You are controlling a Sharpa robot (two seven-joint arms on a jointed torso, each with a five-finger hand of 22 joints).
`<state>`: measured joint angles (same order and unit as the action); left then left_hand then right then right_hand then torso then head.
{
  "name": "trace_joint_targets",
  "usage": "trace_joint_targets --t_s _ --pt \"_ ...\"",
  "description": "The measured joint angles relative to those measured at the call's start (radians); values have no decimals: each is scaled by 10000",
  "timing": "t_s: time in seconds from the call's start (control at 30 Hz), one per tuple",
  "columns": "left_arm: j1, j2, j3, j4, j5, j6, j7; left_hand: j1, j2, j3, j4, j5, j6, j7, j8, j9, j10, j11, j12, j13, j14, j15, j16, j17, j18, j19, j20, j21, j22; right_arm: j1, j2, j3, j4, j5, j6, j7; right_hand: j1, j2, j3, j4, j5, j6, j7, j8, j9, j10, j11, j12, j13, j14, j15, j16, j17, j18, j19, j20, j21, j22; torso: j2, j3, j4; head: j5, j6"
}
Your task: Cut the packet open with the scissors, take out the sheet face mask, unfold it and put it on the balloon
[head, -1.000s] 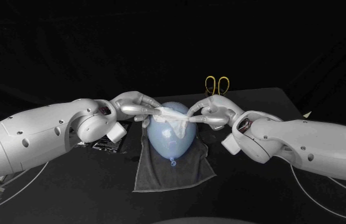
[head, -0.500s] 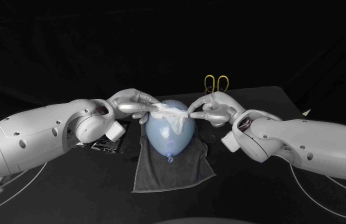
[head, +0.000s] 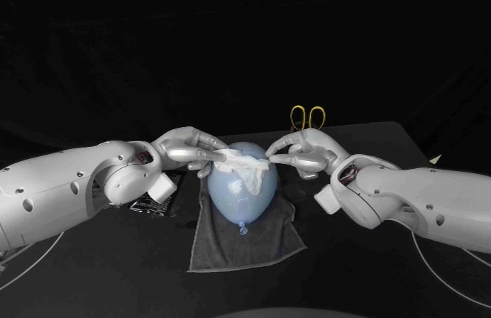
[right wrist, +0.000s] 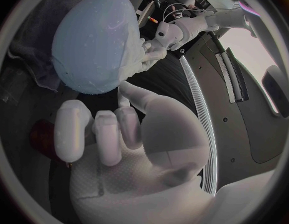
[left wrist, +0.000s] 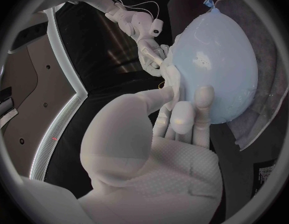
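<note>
Black worktop carries a grey cloth with a pale blue balloon on it, knot toward the robot. A dark packet lies beside the left arm; its contents cannot be told. The sheet face mask, white and crumpled, sits on the balloon's far end. The left hand pinches one side, the right hand the other. Yellow-handled scissors lie at the far edge. The left wrist view shows a wet sheen on the balloon's skin.

left hand and right hand face each other, both pinching.
</note>
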<state>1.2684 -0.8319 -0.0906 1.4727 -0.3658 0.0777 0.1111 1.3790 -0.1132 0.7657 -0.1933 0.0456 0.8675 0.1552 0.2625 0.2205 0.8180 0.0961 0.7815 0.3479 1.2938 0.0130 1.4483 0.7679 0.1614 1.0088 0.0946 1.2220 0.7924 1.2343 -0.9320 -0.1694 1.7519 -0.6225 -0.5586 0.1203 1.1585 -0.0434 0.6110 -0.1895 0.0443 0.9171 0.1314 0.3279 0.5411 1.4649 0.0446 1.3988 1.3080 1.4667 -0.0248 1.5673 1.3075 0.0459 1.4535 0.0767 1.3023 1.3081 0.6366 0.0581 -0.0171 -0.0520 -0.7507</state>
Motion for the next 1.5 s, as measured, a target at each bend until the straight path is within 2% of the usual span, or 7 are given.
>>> trace_joint_targets --t_s 0.07,0.2,0.47,0.77,1.1,1.27,1.5 --pt "0 -74 0 23 -2 31 21 -38 -38 239 -409 0 -164 -45 -79 -45 -170 17 -2 -23 -53 25 0 -102 -1 -38 44 44 -47 -15 -42 0 -35 96 -31 104 -75 -75 -180 63 43 -186 96 -191 -115 -93 98 -191 1 -21 91 0 -2 0 -83 82 -156 0 4 1 0 -6 -3" --pt "-3 -211 0 84 -5 91 91 -52 -139 200 -543 10 -321 -99 -137 -93 -465 78 3 -88 -265 83 0 -342 1 -255 83 47 -173 -87 -121 0 -65 334 -136 372 -74 -76 -233 62 84 -244 151 -266 -190 -140 149 -252 1 -21 91 0 -2 0 -93 93 -166 -1 15 6 -1 -10 -12" --pt "-7 -356 0 234 -8 261 210 -407 -400 -353 -318 10 -451 145 -206 -139 -844 234 9 -159 -526 251 23 -594 -2 -554 309 -71 -368 -194 -177 -4 -74 884 -390 992 -18 -21 -317 145 159 -244 152 -314 -229 -139 150 -252 -1 13 126 -5 -1 -2 -35 152 -98 -6 44 14 -4 -3 -54" --pt "-8 -337 10 393 -20 277 228 -2409 -678 -2427 1619 10 31 95 325 28 -879 135 636 -68 -474 279 282 -383 -3 -278 445 -946 -897 -218 -46 -1 -124 1228 -488 1429 43 99 -429 257 159 -106 98 -314 -279 -44 135 113 -7 13 126 -9 6 -5 45 180 396 -7 163 37 -9 23 27" --pt "-7 -105 36 272 -189 -251 118 -2404 -854 -4008 3853 10 711 -266 685 223 -130 -338 1246 -134 166 -150 300 269 -7 874 39 -1201 -814 -218 214 2 -235 1203 -404 1541 -6 148 -578 406 112 30 29 -362 -321 -8 99 329 0 13 126 0 6 -7 58 166 625 -2 269 50 -8 43 144" --pt "-1 59 56 171 -447 -533 -25 -1771 -808 -4403 4271 10 1067 -410 874 325 303 -466 1476 -144 496 -286 399 863 -9 1314 -79 -1048 -432 -213 339 2 -338 1105 -293 1527 75 230 -606 434 112 99 -7 -362 -328 -9 98 389 1 13 126 0 5 -9 58 166 666 0 286 46 -11 24 189" --pt "5 274 75 66 -879 -818 -243 -710 -670 -4280 4148 10 1441 -643 1021 471 751 -662 1659 -144 899 -453 531 1774 -81 1761 -244 -693 163 -210 466 4 -418 918 -89 1425 271 425 -534 362 112 208 -44 -364 -353 26 61 394 0 12 126 -1 -3 -11 92 129 708 0 292 44 -17 -8 227"
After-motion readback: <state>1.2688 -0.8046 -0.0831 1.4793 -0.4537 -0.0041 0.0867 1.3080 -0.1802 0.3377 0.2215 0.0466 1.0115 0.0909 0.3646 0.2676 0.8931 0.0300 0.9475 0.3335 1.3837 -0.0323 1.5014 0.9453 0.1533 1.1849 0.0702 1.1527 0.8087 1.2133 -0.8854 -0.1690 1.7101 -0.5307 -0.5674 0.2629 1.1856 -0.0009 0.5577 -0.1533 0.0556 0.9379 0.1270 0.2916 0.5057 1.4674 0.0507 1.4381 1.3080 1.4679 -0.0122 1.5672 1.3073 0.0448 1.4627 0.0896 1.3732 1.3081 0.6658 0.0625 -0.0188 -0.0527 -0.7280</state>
